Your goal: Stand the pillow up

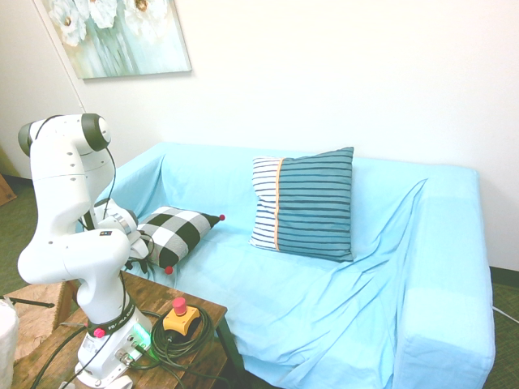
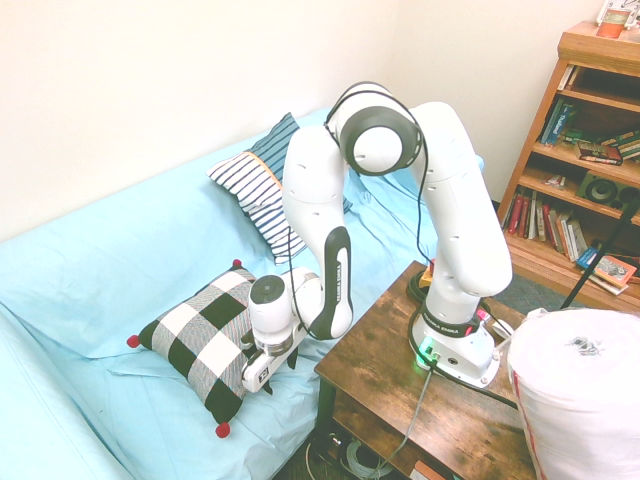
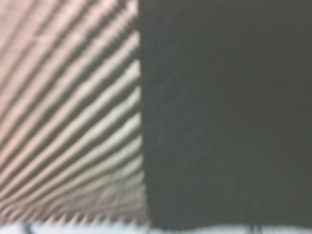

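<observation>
Well, on the big blue sofa [image 1: 422,194], by the end next to the wall picture [image 1: 123,36]. Over the near edge of the seat, the white robot arm [image 2: 318,190], bent down low. Propped up farther along, the striped pillow [image 1: 315,207]. Down low and slanted, the checked pillow [image 2: 205,335], not stood up yet. Right beside, the gripper [image 2: 281,377], with fingers seemingly apart, clamped on nothing. Probably most of the job left: get hold, tip up, lean back, let go.
</observation>
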Controlling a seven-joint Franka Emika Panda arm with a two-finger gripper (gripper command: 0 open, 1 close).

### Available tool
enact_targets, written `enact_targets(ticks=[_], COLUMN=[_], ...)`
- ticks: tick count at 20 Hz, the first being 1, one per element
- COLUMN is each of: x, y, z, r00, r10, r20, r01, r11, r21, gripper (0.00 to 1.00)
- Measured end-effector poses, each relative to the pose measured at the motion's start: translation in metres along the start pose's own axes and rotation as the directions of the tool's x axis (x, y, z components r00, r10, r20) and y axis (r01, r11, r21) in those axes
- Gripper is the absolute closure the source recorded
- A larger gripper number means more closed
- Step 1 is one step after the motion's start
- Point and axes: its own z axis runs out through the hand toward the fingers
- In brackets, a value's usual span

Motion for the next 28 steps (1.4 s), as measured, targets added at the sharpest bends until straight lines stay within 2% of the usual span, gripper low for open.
enact_targets(ticks=[4,9,16,28], x=[0.015,0.039,0.1,0.233], y=[0.0,-0.013,-0.045,-0.151], z=[0.006,-0.016,-0.087,-0.219], r00=[1.0,0.999,0.995,0.988], r10=[0.017,0.038,0.047,0.046], r20=[-0.015,-0.036,-0.082,-0.145], r01=[-0.016,-0.035,-0.035,-0.014], r11=[0.999,0.996,0.989,0.977], r21=[0.028,0.082,0.144,0.213], gripper=[0.0,0.0,0.0,0.0])
